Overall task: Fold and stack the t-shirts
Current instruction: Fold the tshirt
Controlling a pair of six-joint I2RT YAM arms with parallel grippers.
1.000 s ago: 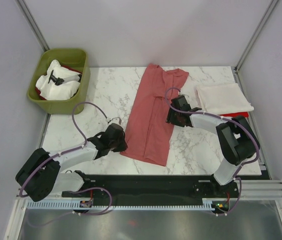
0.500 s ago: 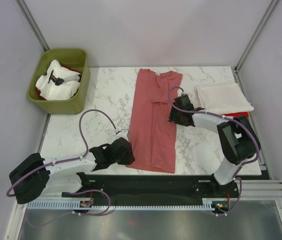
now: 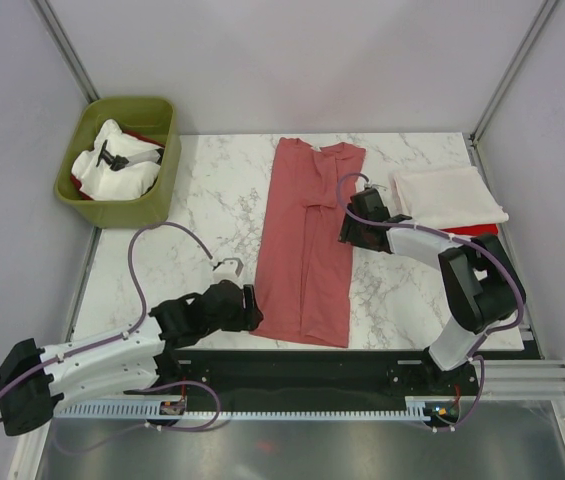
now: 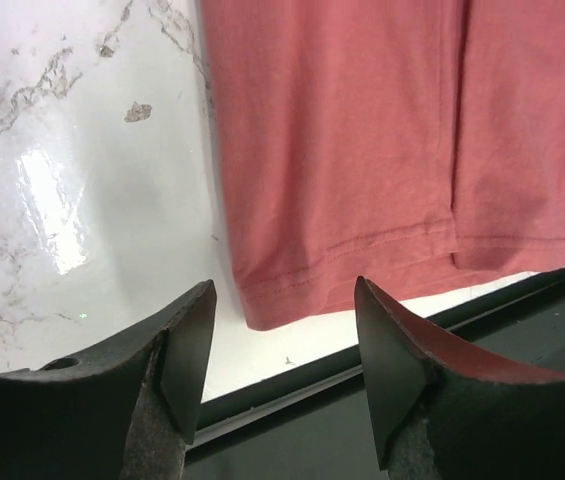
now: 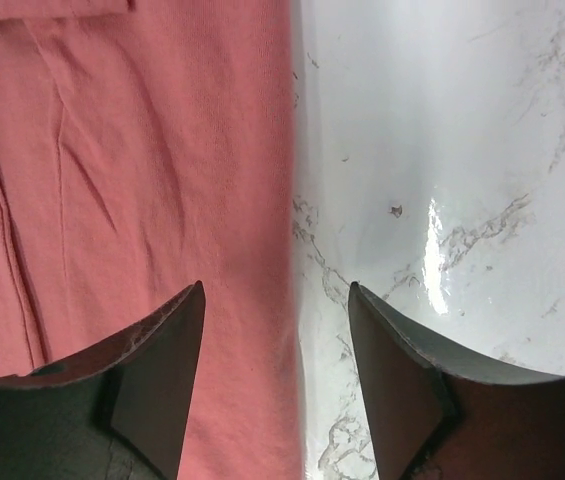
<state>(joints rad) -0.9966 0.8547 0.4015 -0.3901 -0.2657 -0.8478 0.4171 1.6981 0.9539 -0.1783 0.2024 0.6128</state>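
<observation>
The dusty salmon-red t-shirt (image 3: pixel 307 240) lies flat in the middle of the table, folded lengthwise into a long strip with its hem toward me. My left gripper (image 3: pixel 249 308) is open and empty just off the hem's near-left corner; in the left wrist view the hem (image 4: pixel 362 150) lies beyond the gripper (image 4: pixel 284 300). My right gripper (image 3: pixel 346 226) stands open over the strip's right edge, one finger above the cloth (image 5: pixel 142 180) and one above bare marble, gripper (image 5: pixel 275 300). At the right a folded cream-white t-shirt (image 3: pixel 449 195) rests on a bright red one (image 3: pixel 479 230).
An olive-green bin (image 3: pixel 122 212) at the back left holds white cloths (image 3: pixel 117 165) and some red cloth. The marble table (image 3: pixel 202 190) ends at a black rail (image 3: pixel 302 365) along the near edge, close behind the left gripper.
The salmon strip swung from tilted to straight. My left gripper then opened, let go of the hem and drew back toward the near edge. The right gripper barely moved.
</observation>
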